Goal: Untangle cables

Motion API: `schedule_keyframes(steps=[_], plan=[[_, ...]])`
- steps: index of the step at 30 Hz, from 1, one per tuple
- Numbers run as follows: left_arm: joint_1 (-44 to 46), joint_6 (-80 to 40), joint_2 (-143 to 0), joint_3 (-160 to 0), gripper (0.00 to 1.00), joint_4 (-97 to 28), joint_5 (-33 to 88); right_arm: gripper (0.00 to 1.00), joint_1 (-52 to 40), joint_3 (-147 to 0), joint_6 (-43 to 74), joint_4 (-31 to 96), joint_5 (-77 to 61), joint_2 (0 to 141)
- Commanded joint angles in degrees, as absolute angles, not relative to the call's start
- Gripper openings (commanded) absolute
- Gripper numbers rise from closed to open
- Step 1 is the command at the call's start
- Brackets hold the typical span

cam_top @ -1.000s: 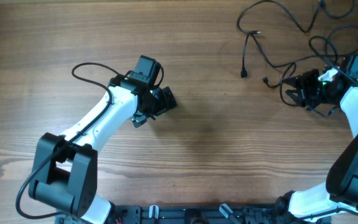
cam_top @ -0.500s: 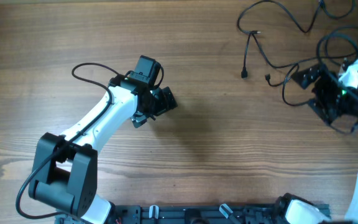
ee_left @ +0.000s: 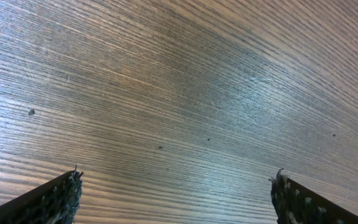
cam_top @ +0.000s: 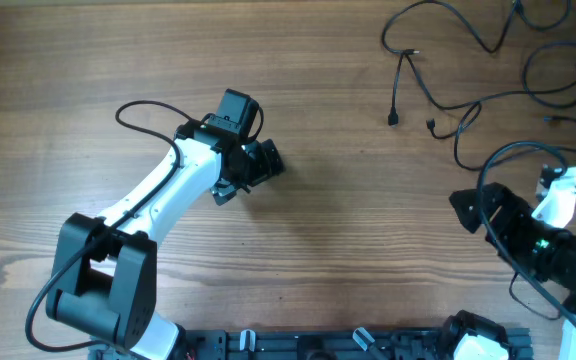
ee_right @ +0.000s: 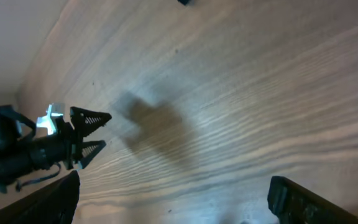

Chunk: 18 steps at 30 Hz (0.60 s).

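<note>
Wooden surface [cam_top: 328,60]: cables [cam_top: 396,90] lie at 12 o'clock from the right tool [cam_top: 465,208], which is nearer than the left tool [cam_top: 265,164]. Both tools are fully open and empty.

Wooden counter [cam_top: 368,250], mid-brown, with fine grain running along its length in the overhead view and a darker swirl of grain near the lower left corner. In the left wrist view the same boards fill the frame, the grain lines close-set and slanted, with a few small dark specks [ee_left: 31,112] on the surface. In the right wrist view a soft dark shadow [ee_right: 157,127] lies on the wood, and a pale plain surface [ee_right: 8,43] shows beyond the counter's edge at upper left.
</note>
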<state>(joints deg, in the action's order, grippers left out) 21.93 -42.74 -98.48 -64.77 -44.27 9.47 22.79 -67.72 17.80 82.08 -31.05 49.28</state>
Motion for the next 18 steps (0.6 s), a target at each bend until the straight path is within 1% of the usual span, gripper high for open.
schedule_keyframes(steps=[1, 3, 6, 14, 18], plan=[[22.0, -42.5, -98.7, -64.8, 1.00, -44.1, 9.6, 1.00, 22.7, -67.2, 24.3, 82.1, -31.2, 49.3], [22.0, -42.5, -98.7, -64.8, 1.00, -44.1, 9.6, 1.00, 22.7, -67.2, 27.4, 81.9, -31.0, 49.3], [22.0, -42.5, -98.7, -64.8, 1.00, -44.1, 9.6, 1.00, 22.7, -67.2, 27.4, 81.8, -26.9, 49.4], [22.0, -42.5, -98.7, -64.8, 1.00, -44.1, 9.6, 1.00, 22.7, -67.2, 27.0, 82.5, -22.2, 49.4], [22.0, -42.5, -98.7, -64.8, 1.00, -44.1, 9.6, 1.00, 22.7, -67.2, 27.1, 82.3, -15.4, 49.4]])
